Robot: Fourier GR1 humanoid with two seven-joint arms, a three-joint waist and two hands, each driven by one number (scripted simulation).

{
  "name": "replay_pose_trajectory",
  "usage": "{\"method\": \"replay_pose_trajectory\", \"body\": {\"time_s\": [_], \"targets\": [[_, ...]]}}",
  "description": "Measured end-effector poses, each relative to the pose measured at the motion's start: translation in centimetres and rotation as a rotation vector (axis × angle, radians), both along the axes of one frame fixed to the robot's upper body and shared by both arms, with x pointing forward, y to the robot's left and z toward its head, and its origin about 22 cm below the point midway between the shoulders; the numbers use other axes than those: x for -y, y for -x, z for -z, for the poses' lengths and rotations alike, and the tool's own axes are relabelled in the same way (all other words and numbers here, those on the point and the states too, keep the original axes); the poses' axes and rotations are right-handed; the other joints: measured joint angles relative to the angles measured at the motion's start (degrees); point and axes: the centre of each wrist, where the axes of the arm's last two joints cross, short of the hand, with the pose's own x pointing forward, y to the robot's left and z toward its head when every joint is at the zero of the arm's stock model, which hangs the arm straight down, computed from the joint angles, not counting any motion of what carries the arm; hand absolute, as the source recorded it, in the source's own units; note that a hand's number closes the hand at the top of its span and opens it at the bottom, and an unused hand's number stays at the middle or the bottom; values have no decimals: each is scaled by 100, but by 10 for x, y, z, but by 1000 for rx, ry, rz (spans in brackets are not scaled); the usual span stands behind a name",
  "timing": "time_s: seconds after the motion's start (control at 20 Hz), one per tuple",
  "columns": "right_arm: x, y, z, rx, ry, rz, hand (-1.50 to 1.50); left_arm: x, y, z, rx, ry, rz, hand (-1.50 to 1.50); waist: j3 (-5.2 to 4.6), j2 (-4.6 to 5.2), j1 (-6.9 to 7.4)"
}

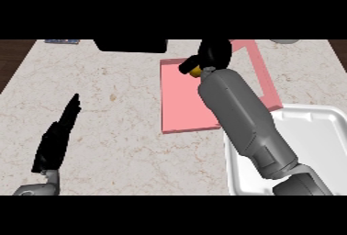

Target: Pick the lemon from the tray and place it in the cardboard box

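The lemon (194,71) shows only as a small yellow patch under the right hand (211,55), whose black fingers curl round it and hide most of it. It sits over the far part of the pink cardboard box; whether it rests on the box floor or is lifted off it cannot be told from this view. The grey right forearm (240,114) runs from the lower right of the view up and to the left across the box's right half, covering much of it, and the box's open lid, a pink frame, shows along the right side.

Just to the right of the box and nearer the robot lies the white tray (318,133) with rounded corners, its inside open to view; the forearm passes over its left part. A dark object (130,45) stands on the tabletop (108,119) beyond the box's far left corner, and a small blue thing (62,41) lies at the far left edge. A pale round object (286,41) peeks in at the far right.

The left hand (58,137) is at the lower left, well apart from the box, fingers straight and pointing away from the robot, holding nothing
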Motion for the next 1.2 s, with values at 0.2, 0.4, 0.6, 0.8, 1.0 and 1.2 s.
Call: {"method": "replay_pose_trajectory", "body": {"time_s": [0.2,0.4,0.6,0.8,1.0,1.2], "targets": [[4,-3,2,124,-104,46,-150,5,-1,0,-6,2,3,0,3,4,5],[14,-4,-2,281,-220,115,-150,0,0,-2,-5,3,-9,0,5,-10,-45],[33,-3,-10,409,-348,155,-150,-5,5,2,-12,9,-19,0,8,-33,-123],[59,4,-13,498,-430,216,-150,-5,11,9,-18,10,-42,0,4,-79,-249],[101,19,-8,553,-448,306,-150,-14,16,8,-24,2,-59,0,1,-120,-358],[149,49,-11,604,-481,364,-150,-18,18,9,-25,5,-77,0,1,-138,-441]]}}
